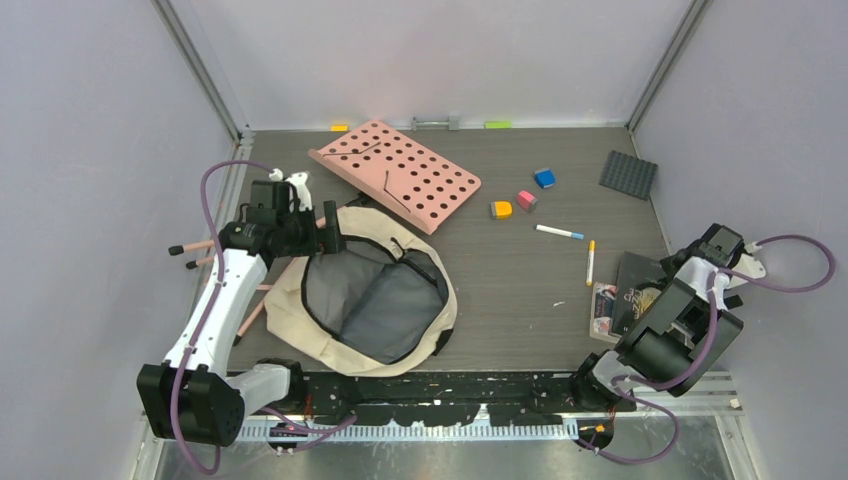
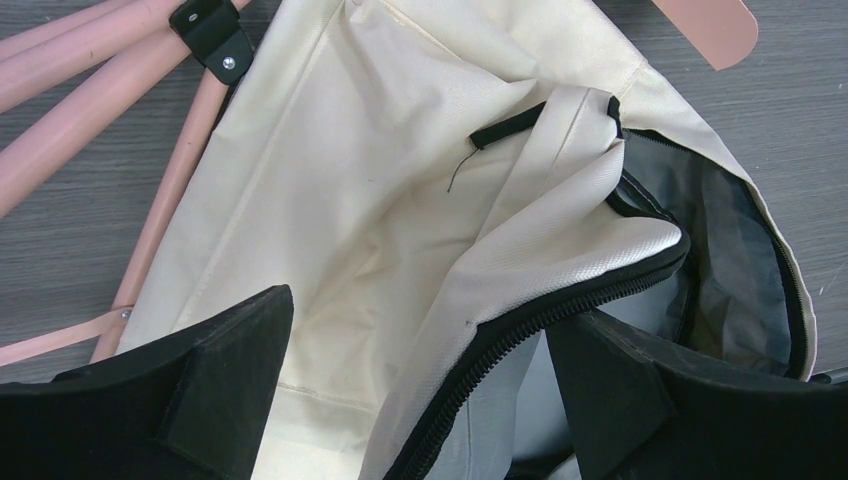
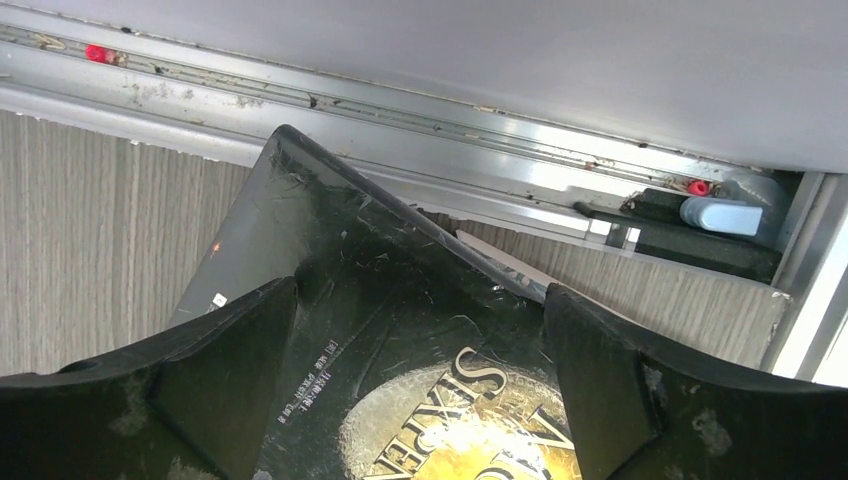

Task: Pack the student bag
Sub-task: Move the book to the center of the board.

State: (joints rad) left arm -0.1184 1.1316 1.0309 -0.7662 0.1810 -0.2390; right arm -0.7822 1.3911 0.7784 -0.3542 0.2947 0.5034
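Note:
The student bag [image 1: 375, 300] is a cream fabric backpack lying open at the near left, with its grey lining showing. My left gripper [image 1: 322, 238] is at the bag's far left rim. In the left wrist view it [image 2: 422, 305] is open, with the black zippered rim [image 2: 560, 300] running between its fingers and not pinched. My right gripper [image 1: 672, 272] is at the right over a black book [image 1: 640, 290]. In the right wrist view it [image 3: 420, 290] is open, its fingers set wide above the book's cover [image 3: 400, 300], which has gold lettering.
A pink perforated board [image 1: 395, 175] lies behind the bag, with its pink legs [image 1: 215, 245] at the left. A blue block [image 1: 544, 178], a pink block [image 1: 527, 200], an orange block [image 1: 501, 209], a white marker [image 1: 560, 232] and a yellow pen [image 1: 590, 262] lie mid-table. A dark studded plate [image 1: 628, 174] is at the far right.

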